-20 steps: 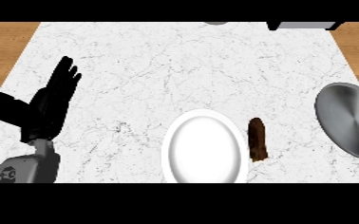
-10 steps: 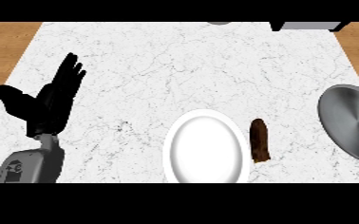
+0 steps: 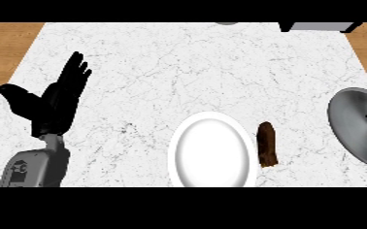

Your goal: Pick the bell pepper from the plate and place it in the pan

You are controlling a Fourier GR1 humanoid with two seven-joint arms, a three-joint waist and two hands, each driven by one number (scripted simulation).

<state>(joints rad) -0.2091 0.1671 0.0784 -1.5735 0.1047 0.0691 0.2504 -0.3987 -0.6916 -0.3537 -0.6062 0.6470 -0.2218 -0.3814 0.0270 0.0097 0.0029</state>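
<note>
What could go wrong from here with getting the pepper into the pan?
1. The white plate looks bare; the only candidate is a brown object lying on the counter beside its right rim, so a reach into the plate would likely close on nothing.
2. Only the left hand shows, open at the far left; the pan sits at the right edge, partly out of view, so placement may be hard to judge.

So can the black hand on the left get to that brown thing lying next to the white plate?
Probably, but not straight away. The left hand is open at the far left of the marble counter, and the white oval plate lies between it and the dark brown object, so it would have to reach over the plate.
</note>
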